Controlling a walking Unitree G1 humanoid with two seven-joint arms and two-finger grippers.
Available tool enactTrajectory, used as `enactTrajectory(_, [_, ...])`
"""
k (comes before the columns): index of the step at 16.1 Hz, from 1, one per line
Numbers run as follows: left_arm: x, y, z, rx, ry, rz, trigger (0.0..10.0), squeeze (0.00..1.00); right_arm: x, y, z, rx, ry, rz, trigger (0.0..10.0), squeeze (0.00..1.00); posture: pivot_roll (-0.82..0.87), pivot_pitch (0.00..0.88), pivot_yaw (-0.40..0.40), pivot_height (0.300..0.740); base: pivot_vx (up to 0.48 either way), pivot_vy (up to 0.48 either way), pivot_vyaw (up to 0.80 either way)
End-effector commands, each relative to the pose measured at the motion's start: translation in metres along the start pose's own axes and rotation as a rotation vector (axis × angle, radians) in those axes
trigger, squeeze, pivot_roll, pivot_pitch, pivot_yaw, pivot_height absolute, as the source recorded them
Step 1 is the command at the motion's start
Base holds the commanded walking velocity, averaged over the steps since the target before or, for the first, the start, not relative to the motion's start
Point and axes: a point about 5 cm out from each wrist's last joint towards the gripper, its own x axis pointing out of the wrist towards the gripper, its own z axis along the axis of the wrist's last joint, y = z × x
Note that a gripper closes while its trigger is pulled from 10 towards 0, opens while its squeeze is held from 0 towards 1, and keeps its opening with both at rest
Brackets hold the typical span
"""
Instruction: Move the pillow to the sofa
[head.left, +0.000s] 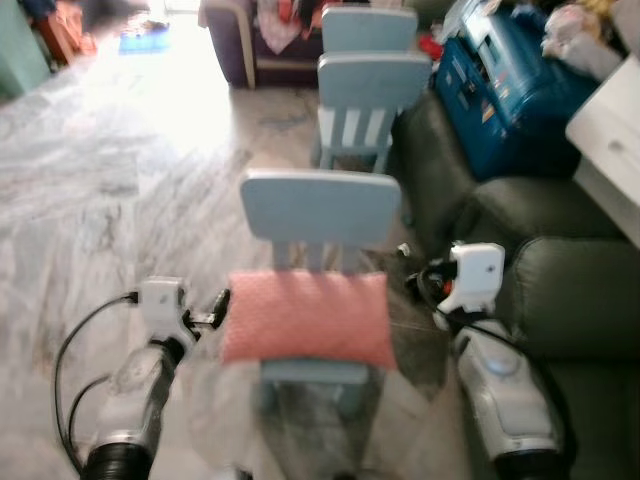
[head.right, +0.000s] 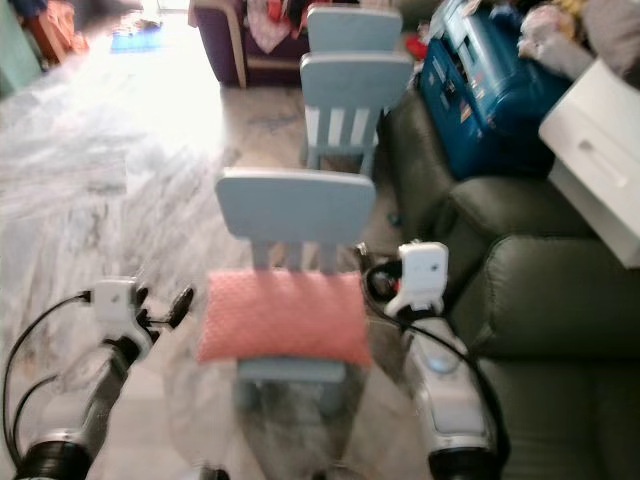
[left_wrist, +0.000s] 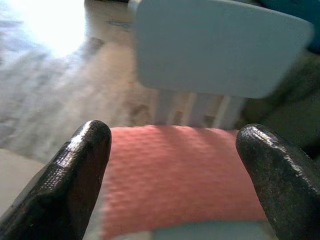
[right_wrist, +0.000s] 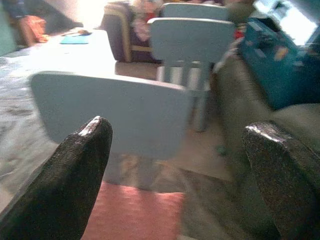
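Observation:
A pink pillow (head.left: 306, 317) lies flat on the seat of a small light blue chair (head.left: 320, 207) right in front of me. My left gripper (head.left: 216, 307) hovers just off the pillow's left edge; in the left wrist view its fingers (left_wrist: 82, 165) stand open with the pillow (left_wrist: 175, 180) between and beyond them. My right gripper (head.left: 422, 277) is beside the pillow's right end, open, with its fingers (right_wrist: 75, 170) pointing past the chair back (right_wrist: 115, 110). The dark green sofa (head.left: 560, 290) sits on my right.
Two more light blue chairs (head.left: 362, 95) stand in a row behind the first. A blue box (head.left: 505, 95) and a white box (head.left: 612, 140) rest on the sofa. A purple armchair (head.left: 250, 40) is at the far end. Open marble floor (head.left: 110, 180) stretches to the left.

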Motion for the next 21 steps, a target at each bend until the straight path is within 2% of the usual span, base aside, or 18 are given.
enactTrajectory(1, [-0.003, 0.0043, -0.0031, 0.015, 0.018, 0.012, 10.0, 0.0, -0.0002, 0.0015, -0.001, 0.0, 0.004, 0.007, 10.0, 0.0, -0.09, 0.134, -0.028, 0.74, 0.0, 0.0, 0.0])
enactTrajectory(9, [-0.0053, 0.0032, -0.0013, 0.001, -0.015, -0.013, 10.0, 0.0, 0.0, 0.0038, -0.0008, -0.005, 0.001, 0.017, 10.0, 0.0, -0.08, 0.136, -0.03, 0.74, 0.0, 0.0, 0.0])
enactTrajectory(21, [-0.0092, 0.0064, -0.0042, -0.015, -0.01, -0.019, 10.0, 0.0, -0.0016, 0.0059, -0.0002, 0.0, -0.008, 0.026, 10.0, 0.0, -0.08, 0.141, -0.028, 0.74, 0.372, 0.103, 0.0])
